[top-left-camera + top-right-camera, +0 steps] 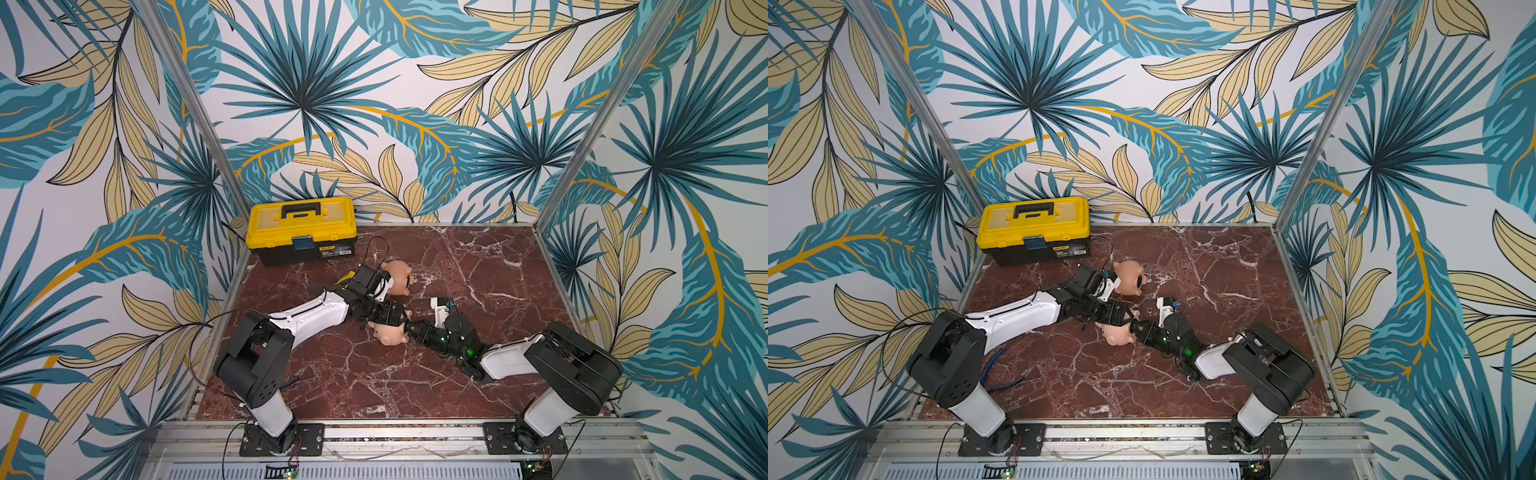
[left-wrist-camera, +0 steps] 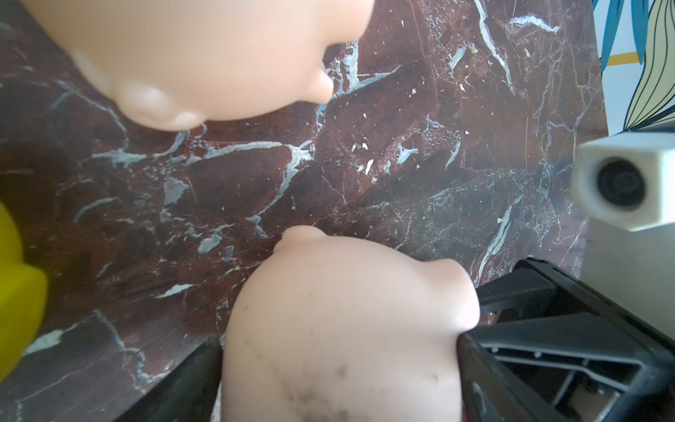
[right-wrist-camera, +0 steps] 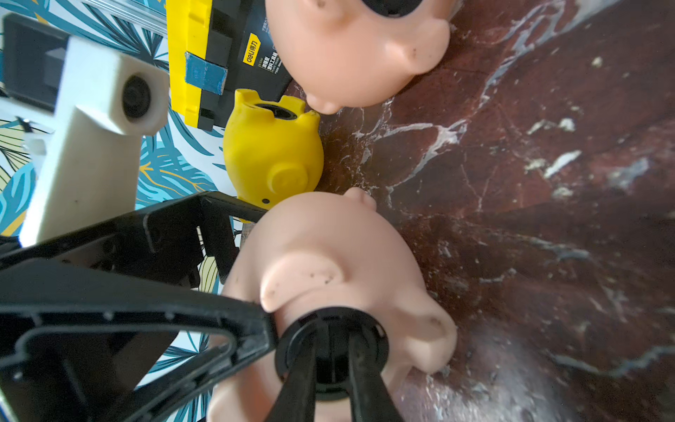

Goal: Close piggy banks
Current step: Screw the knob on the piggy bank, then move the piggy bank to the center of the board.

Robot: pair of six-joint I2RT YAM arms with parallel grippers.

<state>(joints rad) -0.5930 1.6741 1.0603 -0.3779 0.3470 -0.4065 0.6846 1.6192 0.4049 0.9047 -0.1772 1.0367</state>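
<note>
Pink pig (image 1: pixel 390 334) at worktop (image 1: pixel 478 311) centre, on its side, belly toward 3 o'clock. Left gripper (image 2: pixel 338 350) in from 9 o'clock, jaws spread wide and clamped on pig's body. Right gripper (image 3: pixel 330 339) in from 4 o'clock, jaws narrowly parted at middle of black plug (image 3: pixel 378 350) on belly; gripping or not, cannot tell. Peach pig (image 1: pixel 397 276) at 12 o'clock of pink one, apart. Yellow pig (image 3: pixel 272 153) at 10 o'clock, by left wrist. Toolbox (image 1: pixel 301 228) in 11 o'clock corner.

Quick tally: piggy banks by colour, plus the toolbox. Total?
Bright yellow plastic piggy bank: 1
Peach-orange plastic piggy bank: 1
Pale pink plastic piggy bank: 1
Yellow-and-black plastic toolbox: 1
Total: 4
</note>
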